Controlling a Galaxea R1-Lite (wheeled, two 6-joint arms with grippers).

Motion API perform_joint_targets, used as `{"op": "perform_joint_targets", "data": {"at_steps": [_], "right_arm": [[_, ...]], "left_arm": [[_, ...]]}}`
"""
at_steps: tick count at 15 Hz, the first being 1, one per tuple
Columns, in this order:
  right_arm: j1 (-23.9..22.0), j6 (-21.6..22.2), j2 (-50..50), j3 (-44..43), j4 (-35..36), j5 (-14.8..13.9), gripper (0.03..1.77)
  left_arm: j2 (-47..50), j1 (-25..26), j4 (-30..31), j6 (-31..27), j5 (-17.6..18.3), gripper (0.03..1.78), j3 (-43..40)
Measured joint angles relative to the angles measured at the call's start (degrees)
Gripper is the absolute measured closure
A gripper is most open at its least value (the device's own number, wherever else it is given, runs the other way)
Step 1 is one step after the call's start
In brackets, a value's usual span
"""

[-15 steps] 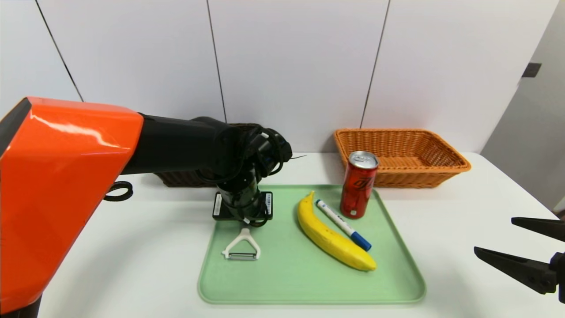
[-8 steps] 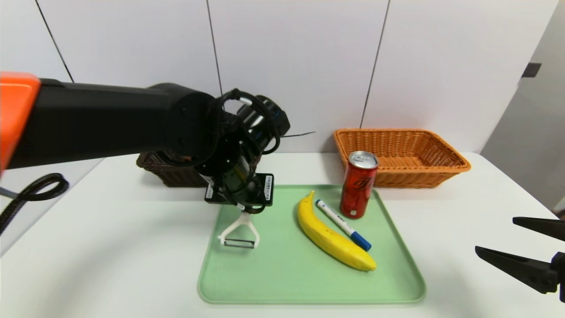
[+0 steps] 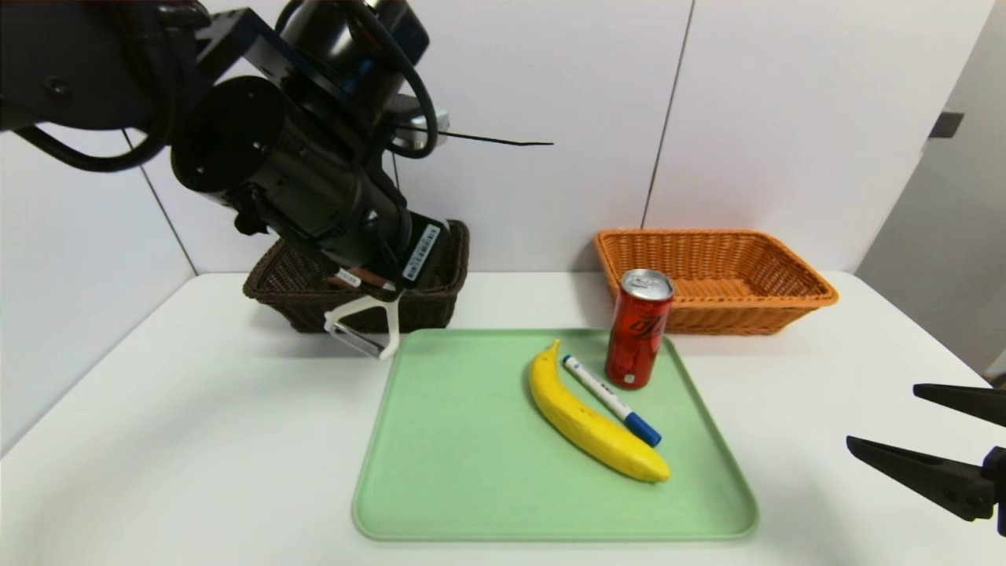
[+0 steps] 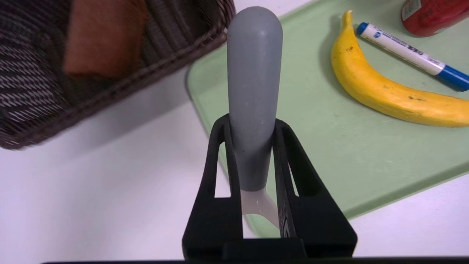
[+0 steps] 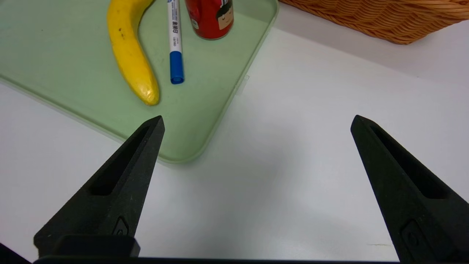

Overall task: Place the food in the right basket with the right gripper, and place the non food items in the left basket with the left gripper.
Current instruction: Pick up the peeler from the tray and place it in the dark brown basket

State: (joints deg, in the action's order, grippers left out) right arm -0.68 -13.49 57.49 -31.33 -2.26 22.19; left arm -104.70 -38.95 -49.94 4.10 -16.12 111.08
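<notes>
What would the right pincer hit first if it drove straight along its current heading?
Probably bare white table: the open right pincer aims at tabletop between the green tray corner and the orange basket. Depth is unclear; slightly further over, the tray rim comes first.

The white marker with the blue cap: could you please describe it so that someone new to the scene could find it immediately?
Start at the pale green plastic tray in the middle of the white table. On its far right part, the white marker with the blue cap lies between the long yellow banana and the upright slim red drink can. It is the only thin, straight, white thing there.
</notes>
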Motion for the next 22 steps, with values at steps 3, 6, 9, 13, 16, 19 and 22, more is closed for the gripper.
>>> {"op": "perform_joint_targets", "data": {"at_steps": [3,6,9,13,16,19,22], "right_arm": [[0.02,-0.17,0.0,-0.09,-0.02,0.0,0.04],[0.06,-0.34,-0.05,0.09,-0.02,0.07,0.04],[0.06,-0.22,-0.46,0.2,-0.02,0.0,0.04],[0.06,-0.3,-0.63,0.29,-0.02,0.0,0.04],[0.05,-0.3,-0.71,0.22,-0.06,-0.15,0.04],[0.0,-0.23,-0.91,0.29,-0.09,-0.34,0.04],[-0.09,-0.2,-1.23,0.63,-0.11,-1.38,0.04]], "left_arm": [[0.62,3.97,1.3,-15.14,0.3,1.52,1.54],[0.21,8.69,2.88,-25.89,0.44,1.52,1.73],[-1.19,14.03,5.38,-32.48,0.46,1.52,1.77],[-4.94,19.75,10.95,-37.61,0.46,1.52,1.68],[-7.91,21.02,15.47,-38.9,0.85,1.52,1.54],[-10.34,21.18,19.1,-41.72,2.15,1.52,1.46],[-11.69,21.48,19.97,-45.17,2.93,1.52,1.49]]}}
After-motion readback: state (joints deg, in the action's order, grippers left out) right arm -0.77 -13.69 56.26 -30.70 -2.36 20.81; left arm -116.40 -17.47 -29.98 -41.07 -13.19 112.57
